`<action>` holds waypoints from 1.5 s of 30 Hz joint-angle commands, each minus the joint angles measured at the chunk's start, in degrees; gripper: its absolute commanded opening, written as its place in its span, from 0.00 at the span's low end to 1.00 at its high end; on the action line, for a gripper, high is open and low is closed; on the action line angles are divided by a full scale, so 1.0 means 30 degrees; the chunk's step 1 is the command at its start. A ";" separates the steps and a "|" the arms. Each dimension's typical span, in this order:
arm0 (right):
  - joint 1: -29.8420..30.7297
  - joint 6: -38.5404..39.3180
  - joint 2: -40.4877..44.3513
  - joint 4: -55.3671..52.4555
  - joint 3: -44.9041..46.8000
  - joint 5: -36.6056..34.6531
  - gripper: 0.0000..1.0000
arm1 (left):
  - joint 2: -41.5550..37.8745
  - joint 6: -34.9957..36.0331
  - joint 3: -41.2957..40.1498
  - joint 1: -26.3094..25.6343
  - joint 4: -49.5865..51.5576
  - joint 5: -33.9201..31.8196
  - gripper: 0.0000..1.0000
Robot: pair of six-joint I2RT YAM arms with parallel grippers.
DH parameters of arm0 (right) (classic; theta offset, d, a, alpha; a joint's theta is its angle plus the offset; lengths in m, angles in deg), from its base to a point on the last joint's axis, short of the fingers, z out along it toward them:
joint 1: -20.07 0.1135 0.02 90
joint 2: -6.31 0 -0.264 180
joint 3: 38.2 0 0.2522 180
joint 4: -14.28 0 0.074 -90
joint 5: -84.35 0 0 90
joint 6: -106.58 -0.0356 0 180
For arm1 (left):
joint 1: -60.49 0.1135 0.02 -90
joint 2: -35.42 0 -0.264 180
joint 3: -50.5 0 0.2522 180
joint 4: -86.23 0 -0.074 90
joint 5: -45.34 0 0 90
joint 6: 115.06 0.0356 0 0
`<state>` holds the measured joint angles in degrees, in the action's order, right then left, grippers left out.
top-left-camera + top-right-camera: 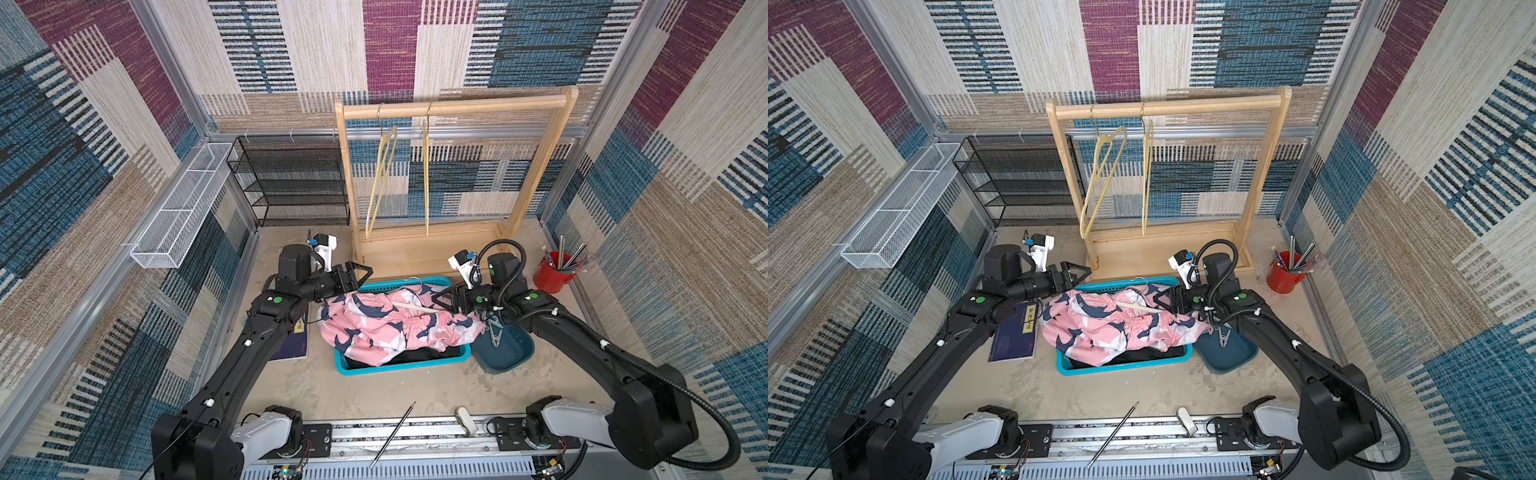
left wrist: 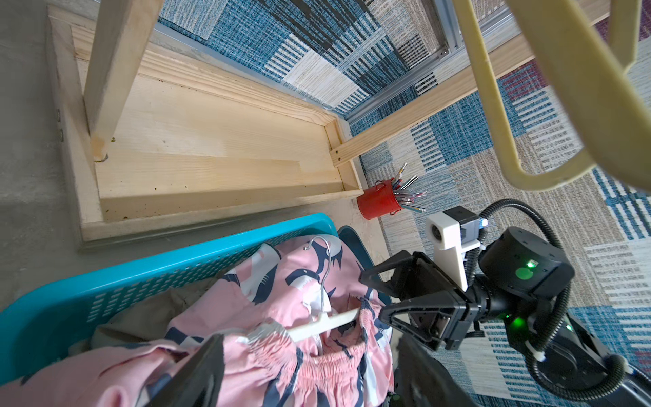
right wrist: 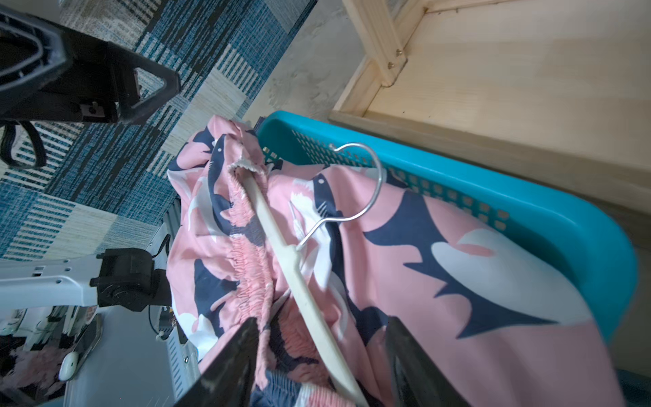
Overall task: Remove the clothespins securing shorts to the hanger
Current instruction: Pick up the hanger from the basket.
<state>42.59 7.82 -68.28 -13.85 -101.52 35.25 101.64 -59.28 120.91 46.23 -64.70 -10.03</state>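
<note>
Start at the right gripper (image 3: 322, 320): jaws apart, nothing clamped. They straddle the right end of the cream hanger (image 3: 281, 243) and the gathered waistband beside it. The left gripper (image 1: 360, 276) also has its jaws apart and is empty. It hovers over the far-left corner of the teal basket (image 1: 399, 368), close to the fabric but not gripping it.

The hanger lies roughly left-right across the pink shark-print shorts (image 1: 374, 328). These are heaped on top of the basket and spill over its left and right rims. The black shorts (image 1: 415, 355) show underneath on the near side, and the beige pair (image 2: 155, 310) peeks out at the far side. A few clothespins (image 1: 494, 334) lie in the dark blue dish (image 1: 513, 357), touching the basket's right side under the right forearm. No peg is plainly visible on the hanger. The waistband folds over the bar's left end and could hide one; cannot tell.

Judgement: the step in hand is finding and taking the next peg at the right end.
- Confirm a peg is there before closing; the bar and the elastic sit between the jaws right now.
- Pinch the peg's tail ends only, squeeze until it opens, then pull straight off the bar.
- Use the left gripper to hold the hanger down so the bundle does not lift.
- Risks: catching fabric and dragging the shorts out, or the metal hook (image 3: 370, 183) snagging in the basket's far wall slots.
</note>
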 commanded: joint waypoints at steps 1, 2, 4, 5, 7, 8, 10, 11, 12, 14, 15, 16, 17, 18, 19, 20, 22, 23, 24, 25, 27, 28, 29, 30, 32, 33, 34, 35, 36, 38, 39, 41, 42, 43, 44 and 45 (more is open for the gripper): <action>0.0849 0.0721 -0.0598 0.1890 -0.0218 0.1266 0.59 | -0.0158 0.0581 -0.0127 0.0037 0.0199 -0.0142 0.80; 0.1112 0.0869 -0.0829 0.1897 -0.0332 0.1335 0.60 | -0.0158 0.0574 -0.0119 0.0037 0.0228 -0.0171 0.81; 0.1515 0.1107 -0.1382 0.1744 -0.0620 0.1279 0.59 | -0.0172 0.0596 -0.0131 0.0037 0.0214 -0.0178 0.82; 0.1674 0.1236 -0.1698 0.1638 -0.0742 0.1095 0.59 | -0.0130 0.0575 -0.0131 0.0037 0.0157 -0.0141 0.83; 0.1916 0.1419 -0.2191 0.1543 -0.0943 0.0696 0.58 | -0.0072 0.0537 -0.0129 0.0038 0.0059 -0.0024 0.83; 0.2020 0.1531 -0.2481 0.1531 -0.1049 0.0688 0.58 | -0.0048 0.0489 -0.0131 0.0052 0.0027 0.0043 0.83; 0.2180 0.1624 -0.2792 0.1511 -0.1255 0.0285 0.58 | -0.0041 0.0465 -0.0131 0.0037 -0.0005 0.0091 0.83; 0.2268 0.1760 -0.2985 0.1391 -0.1383 -0.0012 0.57 | -0.0041 0.0458 -0.0127 0.0037 0.0023 0.0119 0.83; 0.2382 0.1833 -0.3002 0.1358 -0.1465 -0.0511 0.57 | -0.0055 0.0503 -0.0131 0.0038 0.0052 0.0113 0.83; 0.2481 0.1988 -0.2800 0.1515 -0.1505 -0.0951 0.57 | -0.0098 0.0585 -0.0116 0.0039 0.0162 0.0048 0.84; 0.2482 0.2035 -0.2766 0.1461 -0.1603 -0.1095 0.57 | -0.0114 0.0567 -0.0126 0.0037 0.0184 0.0027 0.83; 0.2482 0.2045 -0.2751 0.1373 -0.1709 -0.1301 0.57 | -0.0130 0.0581 -0.0129 0.0037 0.0170 0.0052 0.84; 0.2482 0.2144 -0.2882 0.1121 -0.1880 -0.1359 0.57 | -0.0132 0.0567 -0.0159 0.0037 0.0164 0.0045 0.83; 0.2482 0.2250 -0.3079 0.0828 -0.2086 -0.1321 0.57 | -0.0101 0.0559 -0.0189 0.0037 0.0102 0.0049 0.84; 0.2484 0.2348 -0.3338 0.0461 -0.2267 -0.1155 0.57 | -0.0072 0.0530 -0.0218 0.0037 0.0038 0.0075 0.84; 0.2490 0.2428 -0.3544 0.0224 -0.2357 -0.0909 0.57 | -0.0042 0.0508 -0.0219 0.0037 -0.0002 0.0100 0.84; 0.2555 0.2595 -0.3925 -0.0049 -0.2406 -0.0422 0.56 | 0.0003 0.0437 -0.0219 0.0037 -0.0085 0.0197 0.84; 0.2596 0.2668 -0.4024 -0.0138 -0.2379 -0.0264 0.56 | 0.0018 0.0446 -0.0219 0.0037 -0.0086 0.0207 0.84; 0.2640 0.2786 -0.4128 -0.0274 -0.2354 -0.0118 0.56 | 0.0014 0.0455 -0.0219 0.0042 -0.0072 0.0222 0.83; 0.2685 0.2840 -0.4184 -0.0343 -0.2319 -0.0071 0.55 | -0.0012 0.0450 -0.0199 0.0037 -0.0040 0.0203 0.84; 0.2746 0.2939 -0.4269 -0.0448 -0.2231 0.0087 0.54 | -0.0040 0.0490 -0.0189 0.0039 -0.0006 0.0194 0.84; 0.2775 0.2969 -0.4285 -0.0482 -0.2188 0.0177 0.54 | -0.0015 0.0494 -0.0189 0.0044 -0.0009 0.0186 0.84; 0.2797 0.2973 -0.4343 -0.0483 -0.2189 0.0290 0.53 | -0.0012 0.0498 -0.0182 0.0037 -0.0036 0.0207 0.84; 0.2805 0.3005 -0.4419 -0.0456 -0.2142 0.0410 0.52 | 0.0006 0.0451 -0.0160 0.0037 -0.0040 0.0232 0.84; 0.2860 0.2956 -0.4529 -0.0242 -0.2084 0.0643 0.49 | 0.0046 0.0464 -0.0131 0.0039 -0.0058 0.0307 0.84; 0.2892 0.2930 -0.4610 -0.0123 -0.2083 0.0662 0.45 | 0.0047 0.0458 -0.0116 0.0037 -0.0043 0.0346 0.84; 0.2922 0.2900 -0.4654 -0.0032 -0.2112 0.0634 0.40 | 0.0047 0.0466 -0.0102 0.0037 -0.0002 0.0338 0.84; 0.2947 0.2917 -0.4654 0.0014 -0.2147 0.0611 0.35 | 0.0047 0.0453 -0.0101 0.0037 0.0069 0.0304 0.84; 0.2977 0.2901 -0.4647 0.0041 -0.2210 0.0547 0.30 | 0.0012 0.0530 -0.0073 0.0037 0.0262 0.0208 0.84; 0.2980 0.2918 -0.4642 0.0022 -0.2339 0.0465 0.24 | -0.0062 0.0750 0.0084 0.0037 0.0712 0.0081 0.85; 0.2980 0.2943 -0.4595 0.0016 -0.2417 0.0406 0.21 | -0.0124 0.0855 0.0180 0.0037 0.0986 0.0067 0.85; 0.2980 0.2987 -0.4501 -0.0109 -0.2586 0.0395 0.17 | -0.0295 0.0992 0.0372 0.0037 0.1549 0.0069 0.85; 0.2982 0.3045 -0.4439 -0.0238 -0.2681 0.0396 0.16 | -0.0402 0.1034 0.0562 0.0037 0.2062 0.0036 0.85; 0.2980 0.3076 -0.4325 -0.0356 -0.2807 0.0398 0.15 | -0.0478 0.1120 0.0807 0.0009 0.2762 -0.0024 0.85; 0.2982 0.3126 -0.4220 -0.0462 -0.2899 0.0438 0.15 | -0.0565 0.1204 0.1011 -0.0011 0.3330 -0.0129 0.85; 0.2995 0.3225 -0.4093 -0.0599 -0.3031 0.0510 0.14 | -0.0638 0.1270 0.1246 -0.0064 0.3966 -0.0147 0.85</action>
<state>51.58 16.61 -81.44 -15.25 -109.63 36.76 100.41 -57.60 123.11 46.21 -58.67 -9.98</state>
